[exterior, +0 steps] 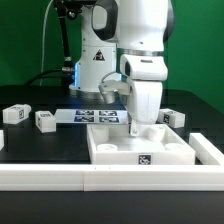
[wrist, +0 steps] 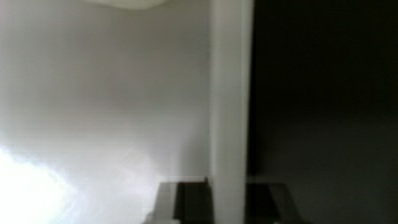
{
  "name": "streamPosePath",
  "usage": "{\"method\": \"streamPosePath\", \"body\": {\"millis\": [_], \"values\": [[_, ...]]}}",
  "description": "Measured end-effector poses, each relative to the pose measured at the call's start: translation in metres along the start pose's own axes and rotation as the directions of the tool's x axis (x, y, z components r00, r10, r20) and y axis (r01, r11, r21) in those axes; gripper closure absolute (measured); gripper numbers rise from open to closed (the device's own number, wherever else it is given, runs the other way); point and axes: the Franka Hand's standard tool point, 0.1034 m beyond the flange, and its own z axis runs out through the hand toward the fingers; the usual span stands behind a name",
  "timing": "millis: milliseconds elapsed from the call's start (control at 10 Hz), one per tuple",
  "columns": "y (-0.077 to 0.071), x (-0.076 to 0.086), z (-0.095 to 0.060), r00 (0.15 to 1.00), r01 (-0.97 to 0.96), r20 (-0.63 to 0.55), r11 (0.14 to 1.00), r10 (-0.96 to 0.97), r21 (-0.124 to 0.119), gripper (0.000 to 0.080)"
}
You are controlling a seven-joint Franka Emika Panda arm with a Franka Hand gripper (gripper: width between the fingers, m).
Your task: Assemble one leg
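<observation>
- Tool [exterior: 140, 126] of the white Panda arm is down low at the rear rim of the large flat white square tray-like piece [exterior: 112, 152] w/ raised rim & corner holes, about mid-way across the black counter [exterior: 40, 148].
- Wrist view is blurred. A tall white strip [wrist: 231, 100] runs betw. the tool's [wrist: 228, 205] two dark fingers [wrist: 182, 205], w/ a pale surface on one side & dark on the other. Prob. the tray-like piece's rim, but can't confirm.
- Tool state: nearly closed, most likely gripping. The fingers sit either side of the strip, and most likely pinch it.
- Task's thing is the small white blocky leg w/ a black-and-white square tag. Three show loose on the counter:
  - a leg [exterior: 14, 114] at the exterior view's far left
  - a leg [exterior: 44, 120] near it, toward centre
  - a leg [exterior: 172, 117] at the exterior view's right, near the tray-like piece's rear corner
- No leg is seen in the tool.
- Thin flat white marker board [exterior: 85, 114] lies behind, betw. the two left legs & the arm's base.
- Long white rail [exterior: 60, 180] borders the counter's front edge.
- Progress (judgement): early. No leg stands in a corner hole, and all visible legs lie apart from the holes. The tool seems busy w/ the tray-like piece, maybe positioning it.
- Left to do: fetch a leg, carry it to a hole, seat & fix it.
</observation>
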Motion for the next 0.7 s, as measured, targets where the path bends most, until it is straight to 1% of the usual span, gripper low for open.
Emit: {"method": "streamPosePath", "body": {"millis": [300,500,700], "values": [[0.021,0.021,0.000,1.000,-0.015,0.000,1.000,0.015,-0.013,0.0742],[0.031,0.023,0.000,1.000,-0.026,0.001,0.999,0.026,-0.022,0.0742],[0.033,0.023,0.000,1.000,-0.026,0.001,0.999,0.026,-0.022,0.0742]]}}
